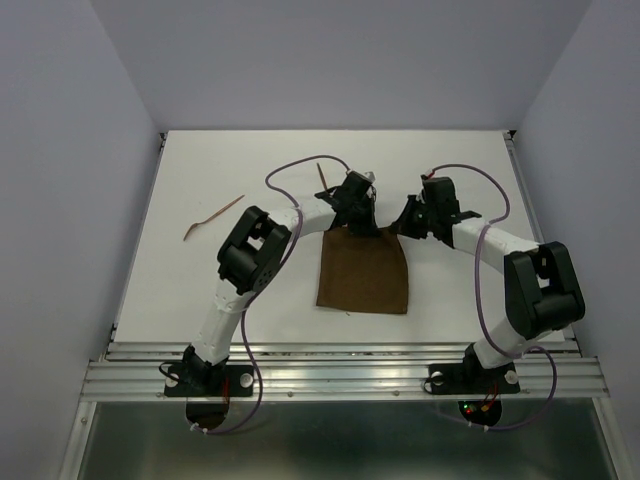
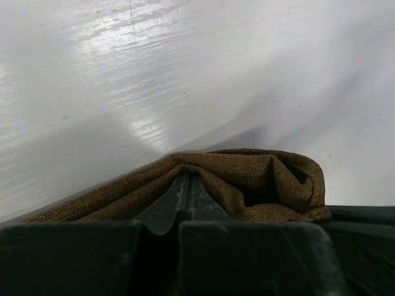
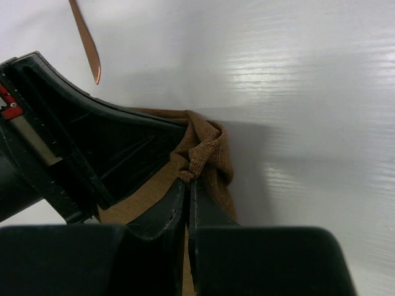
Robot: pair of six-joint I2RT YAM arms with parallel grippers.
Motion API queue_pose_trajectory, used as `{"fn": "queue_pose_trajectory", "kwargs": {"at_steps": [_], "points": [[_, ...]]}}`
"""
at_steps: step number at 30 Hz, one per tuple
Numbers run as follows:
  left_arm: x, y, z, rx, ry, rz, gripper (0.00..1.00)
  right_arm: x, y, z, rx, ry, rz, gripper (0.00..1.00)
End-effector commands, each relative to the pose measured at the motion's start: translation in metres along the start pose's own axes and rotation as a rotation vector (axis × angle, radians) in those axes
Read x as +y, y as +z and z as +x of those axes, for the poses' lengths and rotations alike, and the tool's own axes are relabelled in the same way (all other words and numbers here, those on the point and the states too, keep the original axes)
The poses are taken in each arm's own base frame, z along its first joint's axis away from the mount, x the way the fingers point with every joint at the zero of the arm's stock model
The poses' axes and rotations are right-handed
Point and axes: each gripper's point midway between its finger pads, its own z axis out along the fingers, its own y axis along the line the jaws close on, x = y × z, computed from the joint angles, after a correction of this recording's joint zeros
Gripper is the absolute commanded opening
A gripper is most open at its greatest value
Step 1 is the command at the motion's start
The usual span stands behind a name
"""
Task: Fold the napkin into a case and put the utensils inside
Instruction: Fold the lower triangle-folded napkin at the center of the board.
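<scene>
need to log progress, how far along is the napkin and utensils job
Done: nothing final; the napkin lies flat, no case yet. In hand: left gripper and right gripper each pinch its far edge. Left: finish folding, then insert the left utensil and far utensil, both loose on the table.

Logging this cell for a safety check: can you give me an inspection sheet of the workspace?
Surface: glossy white table, no spills seen.
Job's things: dark brown fabric napkin lies flat at centre, its far edge bunched; two thin reddish-brown stick utensils lie apart from it, further back.
Clutter: nothing seen.
Grippers: left gripper shut on the napkin's far edge, right gripper on its far right corner.
Cables: purple cables loop along both arms.
Surroundings: white walls; aluminium rail at near edge.
</scene>
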Motion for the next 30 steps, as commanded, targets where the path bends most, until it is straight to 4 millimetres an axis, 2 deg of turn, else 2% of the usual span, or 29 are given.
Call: {"fn": "queue_pose_trajectory", "kwargs": {"at_steps": [1,3,6,11,13,22,27,30], "points": [[0.015,-0.013,0.003,-0.003,-0.007,-0.053,0.00,0.017,-0.004,-0.019,-0.052,-0.003,-0.009,0.01],[0.009,-0.023,-0.004,-0.030,-0.003,-0.039,0.00,0.009,-0.002,-0.019,-0.062,0.006,0.032,0.01],[0.006,-0.029,-0.008,-0.048,0.006,-0.040,0.00,0.008,-0.002,-0.018,-0.060,0.013,0.037,0.01],[0.013,-0.023,-0.002,-0.023,0.010,-0.064,0.00,0.014,-0.003,-0.023,-0.070,0.017,0.017,0.01],[0.010,-0.026,-0.001,-0.022,0.003,-0.041,0.00,0.012,-0.004,-0.025,-0.079,0.012,0.029,0.01],[-0.024,-0.053,-0.020,-0.102,0.031,0.057,0.00,0.007,0.002,-0.020,-0.062,0.011,0.045,0.01],[-0.030,-0.049,-0.022,-0.093,0.039,0.083,0.00,0.008,0.003,-0.022,-0.063,0.011,0.044,0.01],[-0.027,-0.039,-0.017,-0.071,0.034,0.083,0.00,0.009,0.003,-0.024,-0.066,0.007,0.043,0.01]]}}
